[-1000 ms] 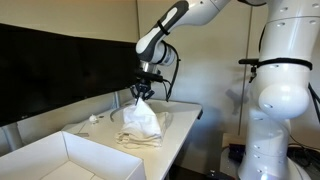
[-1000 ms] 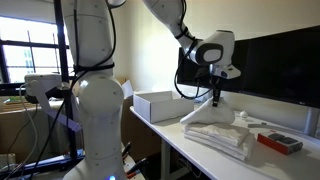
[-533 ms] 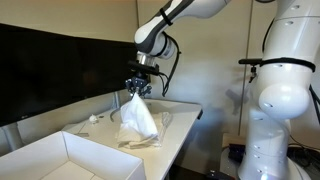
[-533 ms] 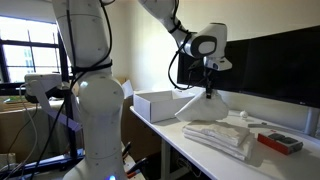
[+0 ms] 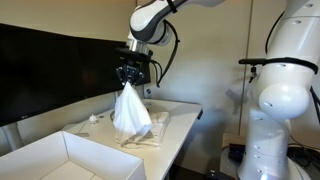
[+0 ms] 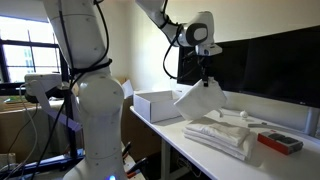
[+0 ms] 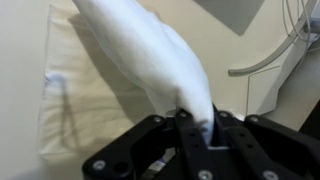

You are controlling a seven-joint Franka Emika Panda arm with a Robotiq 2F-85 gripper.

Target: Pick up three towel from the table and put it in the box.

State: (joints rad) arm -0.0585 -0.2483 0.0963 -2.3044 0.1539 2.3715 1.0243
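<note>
Gripper [image 5: 127, 83]: closed tight on a pinch of cloth at the towel's top, fingers [image 7: 184, 124] clamped from both sides in the wrist view
Held towel [image 5: 130, 112]: hanging free below the fingers, clear of the table, long axis running 12 to 6 o'clock; same towel [image 6: 197, 98] swung slightly toward 7 o'clock
Towel pile [image 5: 146, 137]: lying on the table [image 5: 182, 124] directly beneath the hanging cloth and apart from it; number of towels left in it impossible to count
Box [image 5: 45, 158]: white, open-topped, at the table's end, between 7 and 8 o'clock from the gripper; same box [image 6: 158, 105] at about 8 o'clock
Box contents: nothing visible inside, with part of the floor hidden by the walls
Key relation: box well apart from the load and off to one side; height of hem over rim hard to judge
Step in hand: probably carrying a first towel across
Next move: likely a sideways carry toward 8 o'clock until above the opening, then release
Risk: trailing hem catching the rim or draping over a wall
Other things: small round white object [image 5: 93, 119] toward the table's back edge; flat reddish object [image 6: 280, 142] beyond the pile
</note>
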